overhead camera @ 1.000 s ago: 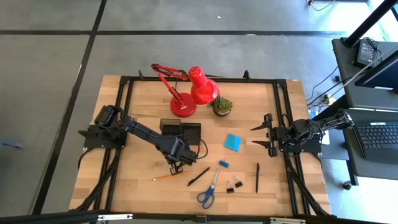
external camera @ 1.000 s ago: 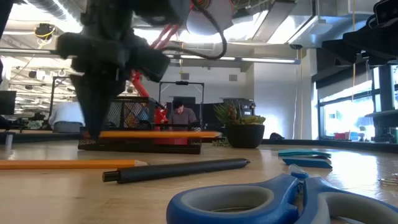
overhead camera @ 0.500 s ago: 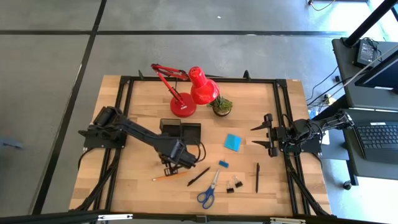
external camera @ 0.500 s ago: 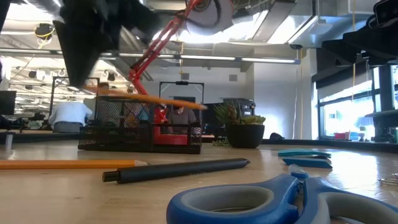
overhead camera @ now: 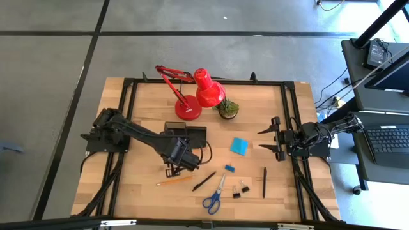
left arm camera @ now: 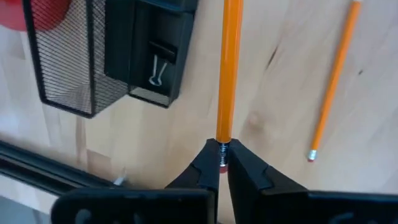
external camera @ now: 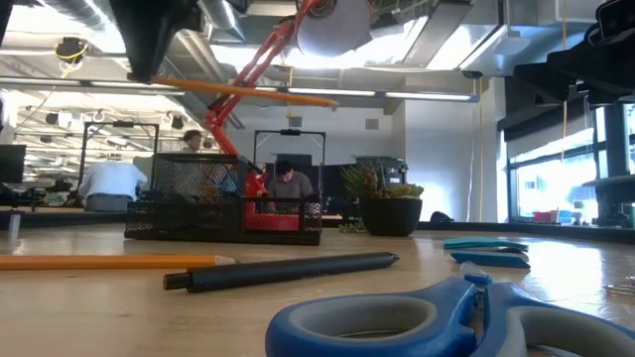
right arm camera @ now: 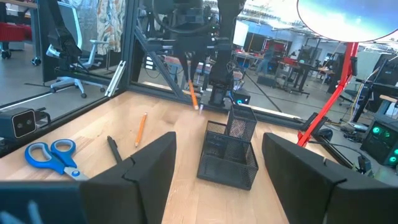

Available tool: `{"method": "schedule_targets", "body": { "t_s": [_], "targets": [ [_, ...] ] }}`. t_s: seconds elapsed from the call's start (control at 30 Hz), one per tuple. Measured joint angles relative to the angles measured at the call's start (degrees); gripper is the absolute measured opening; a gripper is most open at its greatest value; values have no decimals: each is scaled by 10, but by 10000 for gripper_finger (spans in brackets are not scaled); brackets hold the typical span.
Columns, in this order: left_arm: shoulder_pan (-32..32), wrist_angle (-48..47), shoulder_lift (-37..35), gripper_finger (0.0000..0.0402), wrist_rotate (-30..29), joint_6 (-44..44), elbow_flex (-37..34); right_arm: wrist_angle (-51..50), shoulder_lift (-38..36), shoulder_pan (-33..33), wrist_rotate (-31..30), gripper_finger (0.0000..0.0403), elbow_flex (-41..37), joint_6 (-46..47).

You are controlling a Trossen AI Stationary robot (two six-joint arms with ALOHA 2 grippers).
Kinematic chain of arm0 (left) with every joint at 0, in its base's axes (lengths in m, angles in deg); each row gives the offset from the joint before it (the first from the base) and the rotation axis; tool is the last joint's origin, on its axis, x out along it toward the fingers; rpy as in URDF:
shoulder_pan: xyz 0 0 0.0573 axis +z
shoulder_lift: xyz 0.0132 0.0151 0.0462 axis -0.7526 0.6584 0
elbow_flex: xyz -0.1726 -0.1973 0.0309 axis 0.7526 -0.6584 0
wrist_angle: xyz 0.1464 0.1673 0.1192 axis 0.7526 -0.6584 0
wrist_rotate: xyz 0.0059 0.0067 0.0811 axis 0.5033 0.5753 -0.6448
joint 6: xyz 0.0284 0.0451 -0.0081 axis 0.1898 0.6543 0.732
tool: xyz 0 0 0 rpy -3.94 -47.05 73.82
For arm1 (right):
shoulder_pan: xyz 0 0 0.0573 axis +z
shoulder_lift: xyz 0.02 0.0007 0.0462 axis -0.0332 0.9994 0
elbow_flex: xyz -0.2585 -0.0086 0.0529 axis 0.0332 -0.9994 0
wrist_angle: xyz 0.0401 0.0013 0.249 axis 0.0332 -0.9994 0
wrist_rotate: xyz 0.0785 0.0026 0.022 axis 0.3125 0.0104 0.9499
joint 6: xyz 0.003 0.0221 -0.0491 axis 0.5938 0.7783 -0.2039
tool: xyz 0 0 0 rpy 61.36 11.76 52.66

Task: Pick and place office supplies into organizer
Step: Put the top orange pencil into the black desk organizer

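Left gripper [left arm camera: 221, 163], clamped on the eraser end of an orange pencil [left arm camera: 228, 68], hangs above the surface; the pencil's long axis runs left to right, alongside the organizer [left arm camera: 93, 56]. Right gripper [overhead camera: 269, 138], fingers apart, waits well away from the organizer.

bright even daylight, blurred foreground scissors [external camera: 397, 322]

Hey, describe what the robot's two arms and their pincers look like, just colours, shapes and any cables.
Both arms are dark, jointed segments. The left arm has a black cable looping beside its left pincer, whose two fingers are matte black wedges narrowing to a point. The right pincer has two broad, black fingers with pointed tips; dark cables trail behind its base.
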Motion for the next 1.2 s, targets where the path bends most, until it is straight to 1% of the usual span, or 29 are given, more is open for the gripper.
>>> {"method": "schedule_targets", "body": {
  "t_s": [0.2,0.33,0.43,0.73,0.93,1.2],
  "targets": [
    [21,1,-18,9,-5,37,0,0,0,0,0,242,0,0],
    [32,1,-45,9,-31,71,0,0,0,0,0,242,0,0],
    [40,1,-73,9,-46,79,-3,0,0,0,0,242,0,0],
    [56,0,-148,8,-52,118,-91,0,0,0,0,242,0,0],
    [94,0,-178,8,-53,141,-123,0,0,0,0,242,0,0],
    [159,1,-182,8,-53,238,-123,0,0,0,0,242,0,2]
  ]
}}
